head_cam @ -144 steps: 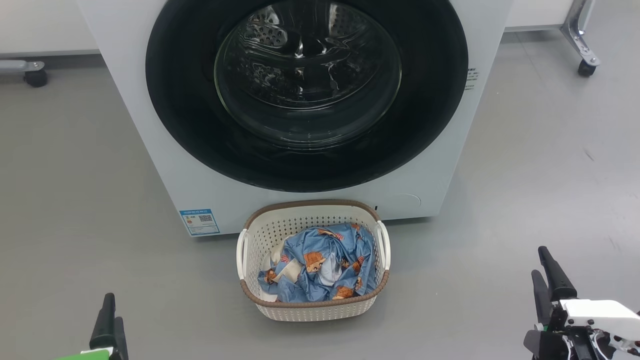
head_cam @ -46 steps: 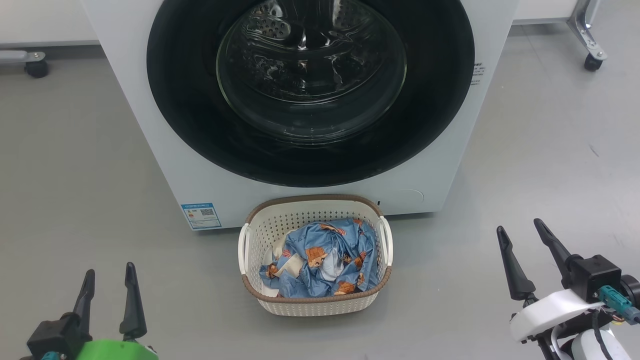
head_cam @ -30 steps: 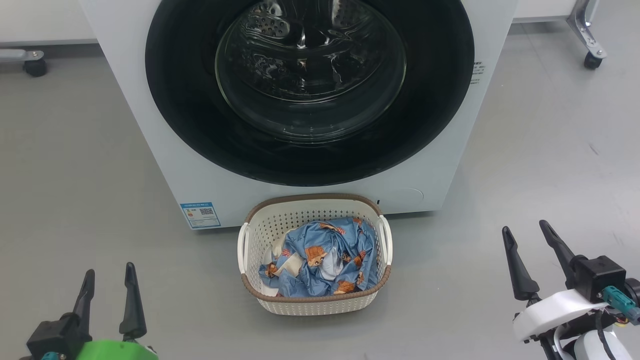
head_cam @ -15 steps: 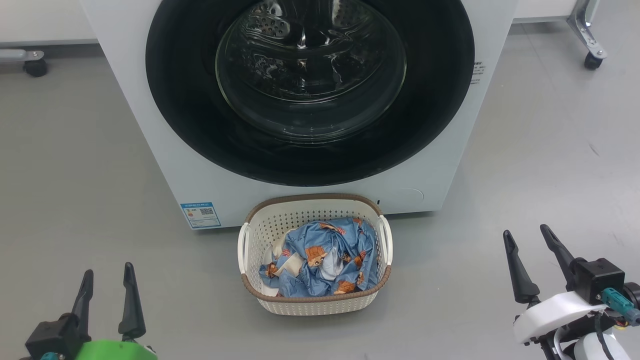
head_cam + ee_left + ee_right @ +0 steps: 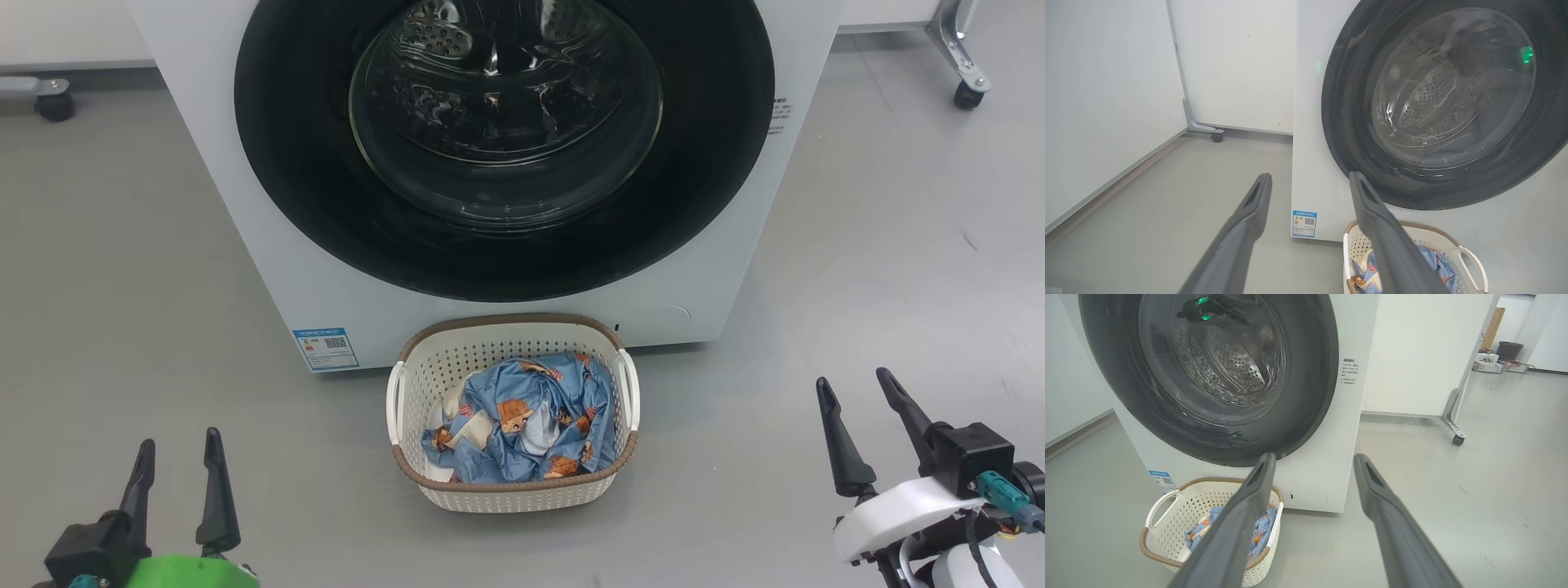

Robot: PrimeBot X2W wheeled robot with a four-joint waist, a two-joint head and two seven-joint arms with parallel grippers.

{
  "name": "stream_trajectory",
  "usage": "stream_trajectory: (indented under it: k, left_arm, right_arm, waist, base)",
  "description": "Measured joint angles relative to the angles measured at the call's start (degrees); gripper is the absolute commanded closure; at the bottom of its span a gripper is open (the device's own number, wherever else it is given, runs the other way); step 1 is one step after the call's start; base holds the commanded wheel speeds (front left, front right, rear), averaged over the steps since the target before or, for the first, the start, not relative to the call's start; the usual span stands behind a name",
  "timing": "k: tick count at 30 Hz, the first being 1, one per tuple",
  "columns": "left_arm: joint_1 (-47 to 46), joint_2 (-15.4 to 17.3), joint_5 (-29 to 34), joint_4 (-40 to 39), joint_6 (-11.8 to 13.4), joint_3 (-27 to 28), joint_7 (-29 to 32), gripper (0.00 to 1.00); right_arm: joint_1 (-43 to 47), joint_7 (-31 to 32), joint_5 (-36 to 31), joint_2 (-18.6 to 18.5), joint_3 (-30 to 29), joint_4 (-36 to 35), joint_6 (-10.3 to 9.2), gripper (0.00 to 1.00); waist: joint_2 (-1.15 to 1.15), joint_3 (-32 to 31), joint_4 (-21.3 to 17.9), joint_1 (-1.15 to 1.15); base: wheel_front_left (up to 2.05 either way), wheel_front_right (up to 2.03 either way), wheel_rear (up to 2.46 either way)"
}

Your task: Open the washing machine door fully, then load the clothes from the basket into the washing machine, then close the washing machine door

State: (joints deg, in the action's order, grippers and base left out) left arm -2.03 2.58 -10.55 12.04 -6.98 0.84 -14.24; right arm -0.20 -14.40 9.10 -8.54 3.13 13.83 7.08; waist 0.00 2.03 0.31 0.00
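The white washing machine [image 5: 269,269] fills the top of the head view, its round black door [image 5: 718,163] shut flat against the front, with the steel drum visible through the glass bowl. On the floor just before it stands the cream basket [image 5: 514,494] holding the blue printed clothes [image 5: 522,429]. My left gripper [image 5: 180,453] hangs open at the lower left, well left of the basket. My right gripper [image 5: 853,384] is open at the lower right, apart from the basket and door. The door [image 5: 1347,134] [image 5: 1314,396] shows in both wrist views, and so does the basket [image 5: 1468,255] [image 5: 1167,498].
Grey floor lies all around. A white partition on castors [image 5: 967,96] stands behind the machine at the right and another castor [image 5: 55,106] at the left. A white wall [image 5: 1106,102] runs along my left side. Boxes and a dark bin [image 5: 1506,349] sit far off.
Little differs over the last second: the right gripper has drifted slightly. The picture has shifted a touch, which is the camera.
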Motion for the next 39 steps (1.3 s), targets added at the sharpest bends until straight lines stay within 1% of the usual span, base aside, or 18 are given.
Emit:
stream_trajectory:
  k: [13, 30, 39]
  left_arm:
    - [0.0, 0.0, 0.0, -0.5, 0.0, -0.2, -0.2, 0.00]
    - [-0.1, -0.2, -0.6, -0.9, 0.0, 0.1, -0.2, 0.00]
    - [-0.1, -0.3, -0.6, -0.8, 0.0, -0.5, -0.2, 0.00]
  right_arm:
    - [0.0, 0.0, 0.0, 0.1, 0.2, 0.0, 0.00, 0.00]
    - [-0.1, 0.0, 0.0, 0.0, 0.6, 0.0, 0.00, 0.00]
    - [-0.1, 0.0, 0.1, -0.1, 0.8, 0.2, 0.00, 0.00]
  waist:
    - [0.00, 0.6, -0.2, 0.00]
    - [0.00, 1.3, 0.0, 0.00]
    - [0.00, 1.1, -0.1, 0.00]
  base:
    - [0.40, 0.40, -0.80]
    - [0.68, 0.68, -1.36]
    - [0.50, 0.50, -1.01]
